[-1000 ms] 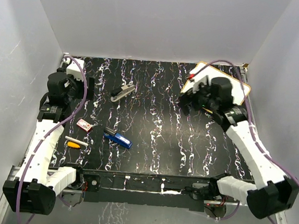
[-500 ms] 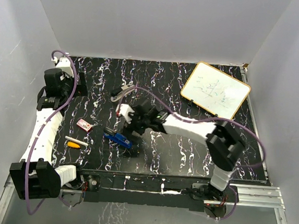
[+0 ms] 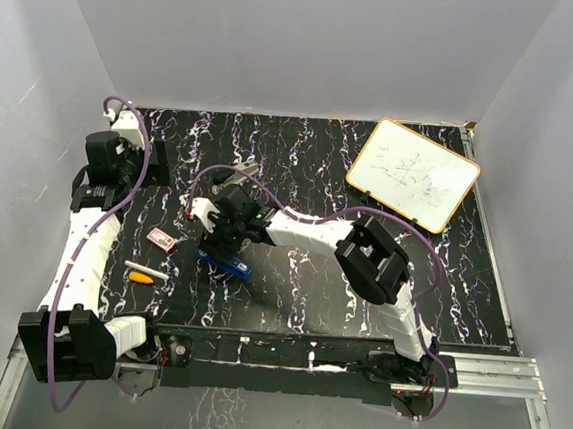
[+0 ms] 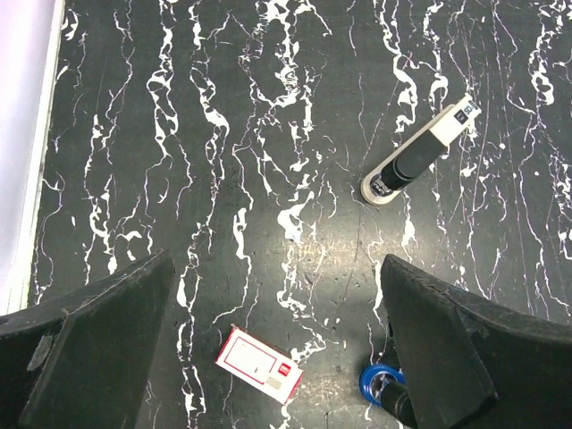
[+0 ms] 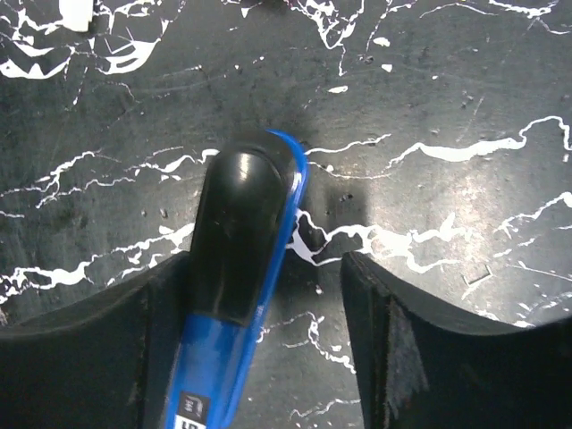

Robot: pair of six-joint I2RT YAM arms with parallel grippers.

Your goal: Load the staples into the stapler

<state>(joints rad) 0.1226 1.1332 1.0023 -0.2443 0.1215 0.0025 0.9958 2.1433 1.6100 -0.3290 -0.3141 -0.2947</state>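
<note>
Blue stapler (image 3: 230, 264), flat on the counter (image 3: 412, 276), is straddled by the released right tool (image 5: 268, 299); the grasping step is judged not yet complete, and closure is called for next. Red staple box (image 4: 259, 362) is laid nearby, ungrasped, with the left tool (image 4: 277, 308) held released above.

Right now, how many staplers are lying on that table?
2. The blue stapler lies front left, between the open fingers of the right gripper. The grey-and-black stapler lies farther back, beyond it. I see no others, hidden or otherwise.
</note>
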